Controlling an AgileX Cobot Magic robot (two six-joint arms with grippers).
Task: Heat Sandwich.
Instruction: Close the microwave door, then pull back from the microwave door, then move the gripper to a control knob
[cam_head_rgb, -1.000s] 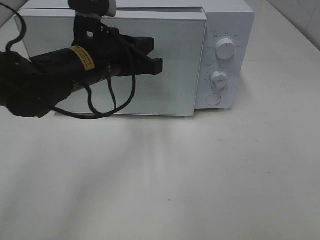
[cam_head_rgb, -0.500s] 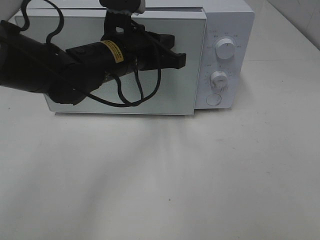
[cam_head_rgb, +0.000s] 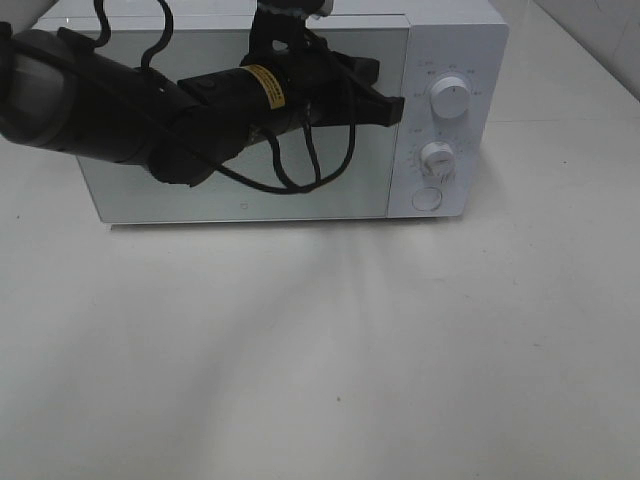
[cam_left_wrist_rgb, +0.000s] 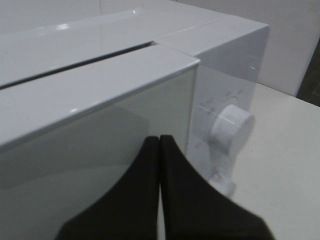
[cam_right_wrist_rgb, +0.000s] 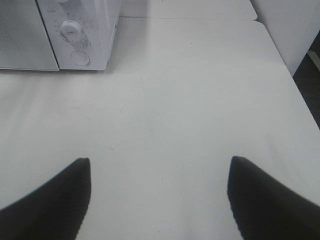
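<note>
Left fingers (cam_left_wrist_rgb: 142, 195) are sitting clenched at 3 o'clock edge of microwave door (cam_head_rgb: 230, 200). Right fingers (cam_right_wrist_rgb: 50, 200) are hanging released over tabletop (cam_right_wrist_rgb: 190, 100).

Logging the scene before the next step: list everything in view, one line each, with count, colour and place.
microwave: one, white, at the back of the table.
door: one, mirrored grey, on the microwave's front, left of the controls.
upper knob: one, white, high on the control panel.
lower knob: one, white, under the upper knob.
round button: one, white, below both knobs.
table: one, off-white, under the microwave.
left arm: one, black with a yellow label, across the door.
left tool: one, black, shut, at the door's right edge.
right tool: one, black, open, over the table, holding nothing.
</note>
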